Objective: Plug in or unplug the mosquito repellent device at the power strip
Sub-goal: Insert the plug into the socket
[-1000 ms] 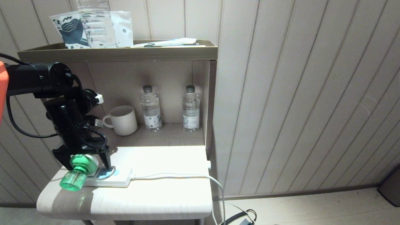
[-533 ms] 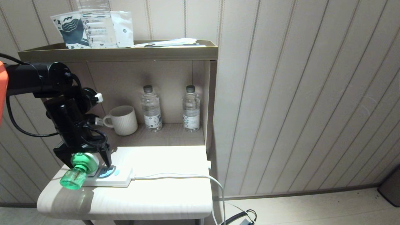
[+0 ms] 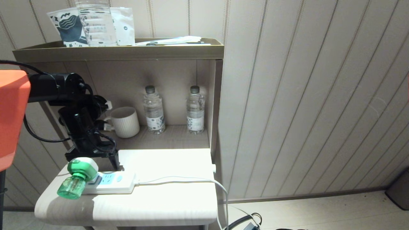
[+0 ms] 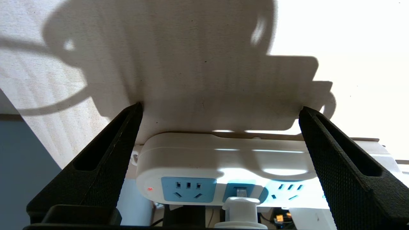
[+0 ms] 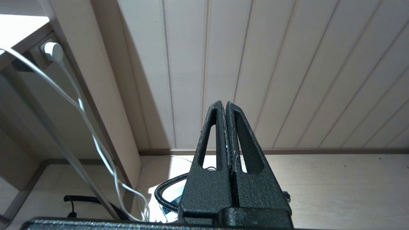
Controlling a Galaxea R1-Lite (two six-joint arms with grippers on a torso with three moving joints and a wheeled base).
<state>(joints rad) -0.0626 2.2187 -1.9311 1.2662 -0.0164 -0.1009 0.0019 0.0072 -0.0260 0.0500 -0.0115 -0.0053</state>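
Mosquito repellent device [image 3: 77, 176]: white-green head, seemingly translucent bottle

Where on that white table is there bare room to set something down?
Free: the white table right of and in front of the power strip, apart from its cord. Crowded: the left end, with the mosquito repellent device plugged in and the open left gripper behind it.

Mosquito repellent device [image 3: 77, 179]: bright green and white head, translucent green bottle. Power strip [image 3: 110, 186]: white casing, light-blue socket faces, a small red light at one end, white cord [image 3: 179, 180]. Table [image 3: 153, 204]: pale, faintly striped grain. Mug [image 3: 125, 122]: cream, vertically ribbed. Two water bottles [image 3: 154, 109]: clear, dark caps, white labels whose print cannot be made out. Wall [image 3: 303, 95]: beige, striped panelling. Left gripper [image 3: 96, 161]: black.
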